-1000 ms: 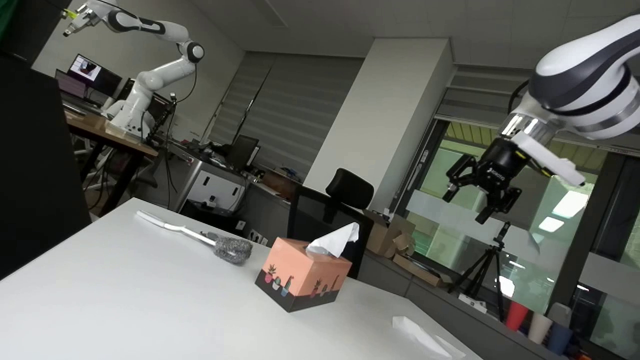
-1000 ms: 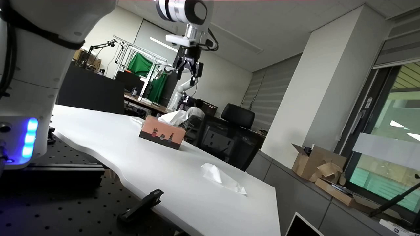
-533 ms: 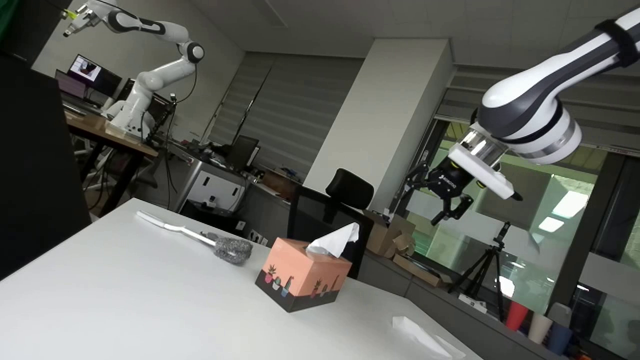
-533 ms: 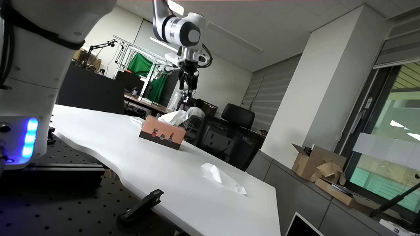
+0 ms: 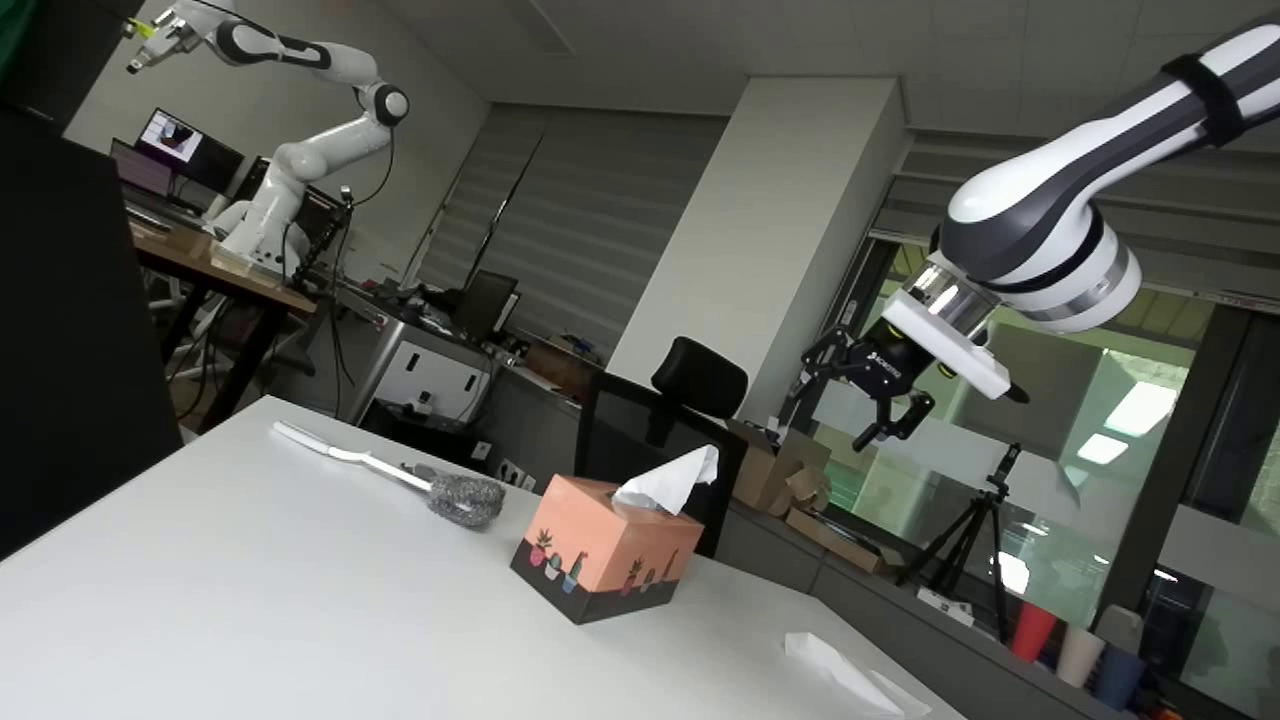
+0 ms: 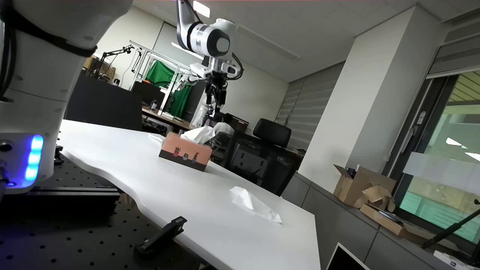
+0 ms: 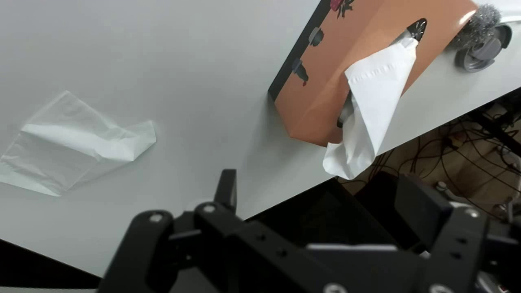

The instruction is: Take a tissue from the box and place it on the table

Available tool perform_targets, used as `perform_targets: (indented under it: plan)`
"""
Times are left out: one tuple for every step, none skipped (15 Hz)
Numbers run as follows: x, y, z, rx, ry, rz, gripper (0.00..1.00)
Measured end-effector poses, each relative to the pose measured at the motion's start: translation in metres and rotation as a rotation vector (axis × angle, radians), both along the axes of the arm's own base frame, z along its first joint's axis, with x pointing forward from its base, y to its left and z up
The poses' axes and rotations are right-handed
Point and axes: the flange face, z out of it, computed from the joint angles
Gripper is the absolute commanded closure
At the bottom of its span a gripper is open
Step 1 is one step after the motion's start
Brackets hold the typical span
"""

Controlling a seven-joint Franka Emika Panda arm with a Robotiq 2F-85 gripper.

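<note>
An orange tissue box (image 5: 605,550) with a dark base and cactus prints stands on the white table (image 5: 300,600). It also shows in an exterior view (image 6: 185,152) and at the upper right of the wrist view (image 7: 313,110). A white tissue (image 7: 378,85) sticks out of its slot. A separate crumpled tissue (image 6: 253,204) lies flat on the table, also at the left of the wrist view (image 7: 77,142). My gripper (image 7: 321,189) is open and empty, its fingers wide apart. In both exterior views, it hangs above table height (image 5: 833,412), apart from the box.
A brush with a grey head (image 5: 466,500) and white handle lies beside the box. A black office chair (image 6: 258,157) stands behind the table edge. A black clamp (image 6: 161,236) grips the table's near edge. Cardboard boxes (image 6: 369,187) sit on the ledge behind.
My gripper has moved left in an exterior view and come lower in the other view, mostly over the first half second, with only a slight shift since. Box and tissues have not moved.
</note>
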Motion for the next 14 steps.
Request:
perform_targets:
  plan:
    - [0.000,0.000,0.000,0.000,0.000,0.000,0.00]
    - [0.000,0.000,0.000,0.000,0.000,0.000,0.00]
    - [0.000,0.000,0.000,0.000,0.000,0.000,0.00]
    - [0.000,0.000,0.000,0.000,0.000,0.000,0.00]
    - [0.000,0.000,0.000,0.000,0.000,0.000,0.00]
    - [0.000,0.000,0.000,0.000,0.000,-0.001,0.00]
    - [0.000,0.000,0.000,0.000,0.000,0.000,0.00]
    - [0.000,0.000,0.000,0.000,0.000,0.000,0.00]
    - [0.000,0.000,0.000,-0.001,0.001,0.002,0.00]
    - [0.000,0.000,-0.001,-0.003,0.003,0.004,0.00]
    - [0.001,-0.002,-0.002,-0.009,0.000,0.005,0.00]
    - [0.004,-0.005,-0.004,-0.016,-0.012,0.004,0.00]
    - [0.008,-0.009,-0.005,-0.021,-0.027,0.002,0.00]
    - [0.015,-0.013,-0.008,-0.021,-0.043,-0.005,0.00]
